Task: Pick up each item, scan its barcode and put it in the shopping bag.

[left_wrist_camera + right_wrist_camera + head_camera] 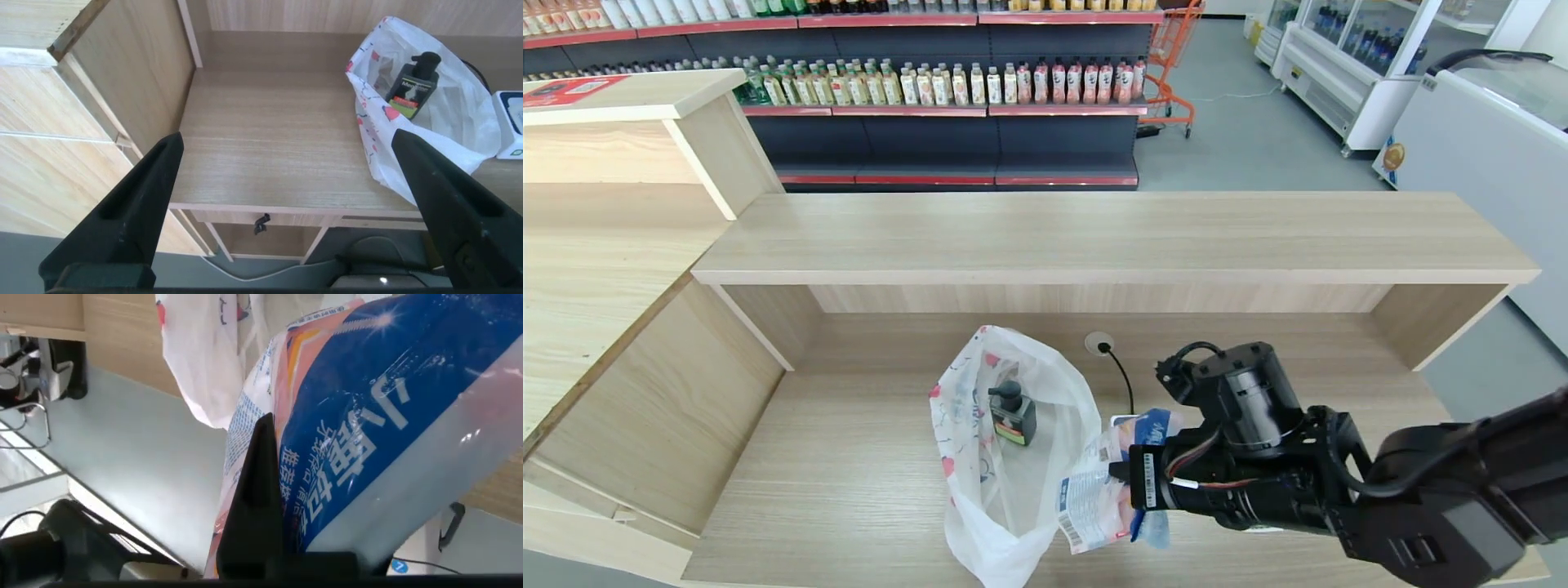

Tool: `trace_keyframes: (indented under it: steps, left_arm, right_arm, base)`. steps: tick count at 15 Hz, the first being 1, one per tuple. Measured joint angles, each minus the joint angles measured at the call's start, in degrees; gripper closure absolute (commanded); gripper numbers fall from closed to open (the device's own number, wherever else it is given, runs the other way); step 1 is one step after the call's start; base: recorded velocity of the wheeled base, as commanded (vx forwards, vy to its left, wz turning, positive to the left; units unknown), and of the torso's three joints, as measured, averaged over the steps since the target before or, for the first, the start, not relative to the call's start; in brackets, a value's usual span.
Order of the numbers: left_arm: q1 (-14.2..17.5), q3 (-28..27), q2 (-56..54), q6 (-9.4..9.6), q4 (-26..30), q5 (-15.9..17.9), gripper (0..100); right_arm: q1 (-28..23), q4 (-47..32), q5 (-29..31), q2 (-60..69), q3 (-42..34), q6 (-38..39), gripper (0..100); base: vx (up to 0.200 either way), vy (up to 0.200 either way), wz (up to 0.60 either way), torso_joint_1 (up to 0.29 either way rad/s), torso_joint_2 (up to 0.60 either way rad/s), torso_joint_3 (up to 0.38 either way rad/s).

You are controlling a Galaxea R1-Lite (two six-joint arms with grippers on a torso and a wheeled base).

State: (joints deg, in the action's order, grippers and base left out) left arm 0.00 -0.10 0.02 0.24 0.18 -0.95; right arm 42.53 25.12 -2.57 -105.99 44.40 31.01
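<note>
A white plastic shopping bag (960, 425) lies open on the wooden desk, with a dark pump bottle (1011, 415) standing inside it. My right gripper (1121, 480) is shut on a blue, white and pink packet (1094, 490), held just off the bag's right rim with its barcode end hanging down. In the right wrist view the packet (384, 433) is pressed against a dark finger (257, 498), and the bag (204, 359) lies beyond. My left gripper (286, 147) is open and holds nothing, hovering off the desk's near left edge, away from the bag (445, 126) and bottle (415, 82).
A raised counter ledge (1111, 237) runs along the back of the desk and a wooden side wall (670, 408) closes its left. A black cable (1125, 380) runs from a grommet (1099, 343) behind the bag. Bare desk (849, 474) lies left of the bag.
</note>
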Motion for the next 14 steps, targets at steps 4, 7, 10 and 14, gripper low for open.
trace_keyframes:
  steps: [4, 7, 10, 14]
  left_arm:
    - [0.0, 0.0, 0.0, 0.02, 0.0, 0.0, 0]
    - [0.0, 0.0, 0.0, 0.02, 0.0, 0.0, 0]
    - [0.0, 0.0, 0.0, 0.02, 0.0, 0.0, 0]
    - [0.0, 0.0, 0.0, 0.0, 0.0, 0.0, 0]
  right_arm:
    - [0.49, 1.21, 0.3, -6.17, 4.3, 0.07, 100]
    - [0.99, 3.28, 0.26, -9.36, 6.95, 1.74, 100]
    - [1.71, 4.02, 0.23, -11.54, 10.06, 4.18, 100]
    - [1.84, 4.02, -0.05, -12.87, 12.24, 5.9, 100]
  base:
    - [0.0, 0.0, 0.0, 0.0, 0.0, 0.0]
    - [0.0, 0.0, 0.0, 0.0, 0.0, 0.0]
    - [0.0, 0.0, 0.0, 0.0, 0.0, 0.0]
    - [0.0, 0.0, 0.0, 0.0, 0.0, 0.0]
